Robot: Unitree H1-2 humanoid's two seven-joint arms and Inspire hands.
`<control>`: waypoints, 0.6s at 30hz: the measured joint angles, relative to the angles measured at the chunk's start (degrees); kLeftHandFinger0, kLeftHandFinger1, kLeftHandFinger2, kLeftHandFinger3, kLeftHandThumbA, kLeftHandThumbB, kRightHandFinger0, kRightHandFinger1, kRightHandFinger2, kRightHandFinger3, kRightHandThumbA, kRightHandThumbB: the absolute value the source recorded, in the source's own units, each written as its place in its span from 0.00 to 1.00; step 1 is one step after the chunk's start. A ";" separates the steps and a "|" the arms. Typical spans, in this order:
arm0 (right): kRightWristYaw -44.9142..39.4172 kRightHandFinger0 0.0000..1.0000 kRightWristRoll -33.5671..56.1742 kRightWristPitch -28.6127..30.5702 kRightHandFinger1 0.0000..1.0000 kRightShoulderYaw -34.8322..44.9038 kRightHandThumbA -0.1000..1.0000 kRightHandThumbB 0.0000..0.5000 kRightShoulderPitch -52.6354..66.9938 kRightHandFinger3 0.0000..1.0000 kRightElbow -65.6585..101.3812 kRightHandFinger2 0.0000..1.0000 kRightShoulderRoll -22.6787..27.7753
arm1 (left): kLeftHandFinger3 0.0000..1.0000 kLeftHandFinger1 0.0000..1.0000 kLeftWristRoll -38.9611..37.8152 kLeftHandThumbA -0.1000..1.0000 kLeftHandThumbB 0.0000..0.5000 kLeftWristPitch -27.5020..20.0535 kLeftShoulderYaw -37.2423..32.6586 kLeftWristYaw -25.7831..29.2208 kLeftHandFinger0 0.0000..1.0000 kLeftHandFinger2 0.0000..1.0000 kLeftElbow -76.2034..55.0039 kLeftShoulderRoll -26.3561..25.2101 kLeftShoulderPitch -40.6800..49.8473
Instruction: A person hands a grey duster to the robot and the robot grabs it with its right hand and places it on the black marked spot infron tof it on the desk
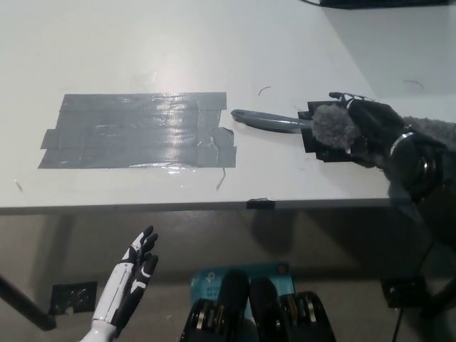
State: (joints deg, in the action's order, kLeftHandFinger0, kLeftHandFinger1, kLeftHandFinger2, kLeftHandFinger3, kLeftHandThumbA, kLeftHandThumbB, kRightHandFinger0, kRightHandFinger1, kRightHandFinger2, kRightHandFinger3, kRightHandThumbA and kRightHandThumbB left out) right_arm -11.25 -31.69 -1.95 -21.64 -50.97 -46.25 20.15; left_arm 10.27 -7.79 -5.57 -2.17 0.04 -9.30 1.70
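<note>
Right hand (370,128) grips the grey duster (335,127) over the black marked spot (322,146), handle pointing toward the robot's left, apparently touching the desk (142,50); left hand (132,278) rests open below.

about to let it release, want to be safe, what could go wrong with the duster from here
The right robot hand is shut on the grey duster over the small black marked spot, which lies close to the desk's front edge. The fluffy head trails off to the right behind the arm, so on release the duster might settle partly off the mark. Its handle already points left, off the spot, toward the grey tape patch. The left robot hand rests open below the desk.
</note>
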 measured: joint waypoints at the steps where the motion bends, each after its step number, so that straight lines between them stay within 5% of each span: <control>1: -1.21 1.00 1.18 -0.66 1.00 0.65 0.63 1.00 0.00 1.00 0.51 1.00 0.23 | 1.00 1.00 0.00 0.88 0.33 0.03 0.00 0.00 1.00 1.00 0.01 0.00 -0.01; 4: -4.22 1.00 4.41 -2.06 1.00 2.39 1.00 1.00 0.01 1.00 1.48 1.00 0.71 | 1.00 1.00 0.00 0.85 0.32 0.09 -0.02 0.00 1.00 1.00 0.04 0.00 -0.01; 18: -10.56 1.00 20.00 -7.58 1.00 11.57 1.00 1.00 0.11 1.00 7.66 1.00 1.12 | 1.00 1.00 0.01 0.81 0.31 0.28 -0.06 0.00 1.00 1.00 0.20 0.00 -0.01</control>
State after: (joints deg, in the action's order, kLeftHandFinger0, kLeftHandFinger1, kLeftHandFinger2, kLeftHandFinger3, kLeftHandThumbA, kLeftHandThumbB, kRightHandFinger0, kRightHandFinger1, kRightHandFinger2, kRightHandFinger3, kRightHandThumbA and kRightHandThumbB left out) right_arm -21.81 -11.68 -9.53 -10.07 -50.86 -38.59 21.27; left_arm 10.28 -7.51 -5.63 -2.17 0.25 -9.30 1.69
